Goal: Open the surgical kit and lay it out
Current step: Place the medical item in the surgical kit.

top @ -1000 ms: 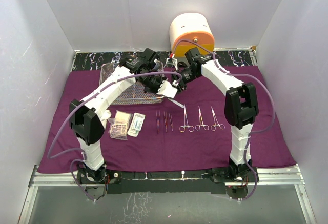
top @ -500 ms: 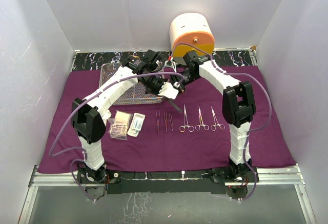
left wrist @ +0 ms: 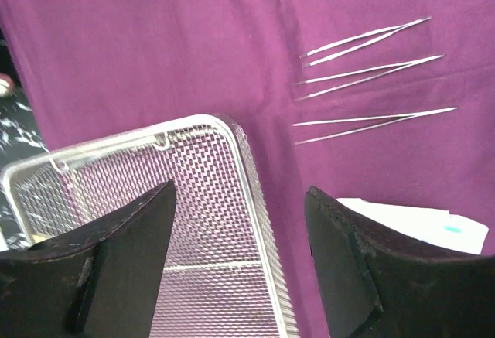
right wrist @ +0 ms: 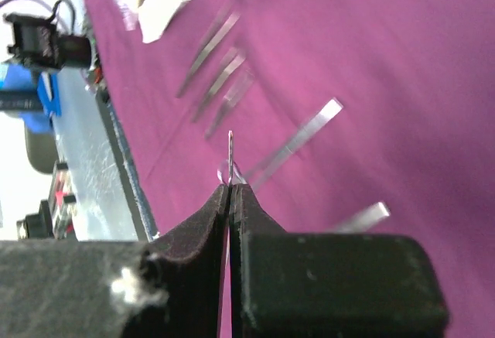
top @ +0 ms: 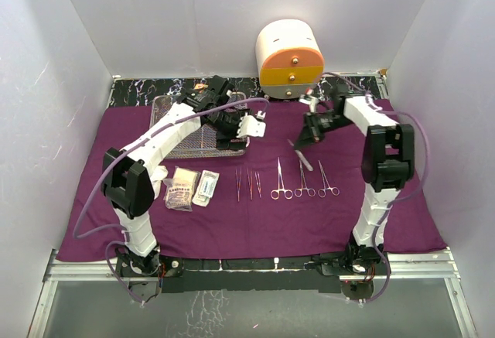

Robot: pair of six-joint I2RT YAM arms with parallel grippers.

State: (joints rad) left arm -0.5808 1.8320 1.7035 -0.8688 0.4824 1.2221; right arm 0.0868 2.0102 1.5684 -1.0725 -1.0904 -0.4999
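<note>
The purple cloth (top: 255, 222) lies spread flat with the wire-mesh tray (top: 176, 146) at its back left. Three tweezers (top: 248, 184) and three ring-handled forceps (top: 303, 181) lie in a row at the middle. My right gripper (top: 306, 138) hovers above the forceps, shut on a thin metal instrument (top: 302, 157) that slants down from it. In the right wrist view its edge (right wrist: 230, 151) sticks out of the shut jaws (right wrist: 230, 187). My left gripper (top: 250, 127) is open and holds nothing, over the tray's right rim (left wrist: 255, 199).
Gauze wads (top: 181, 186) and a small white packet (top: 206, 187) lie left of the tweezers. The white-and-orange drawer cabinet (top: 290, 58) stands at the back against the wall. White walls close in both sides. The packet's corner (left wrist: 410, 222) shows beside the tray.
The left gripper let go of the thin instrument and stayed over the tray's right rim. The right gripper shut on it and carried it right, away from the cabinet.
</note>
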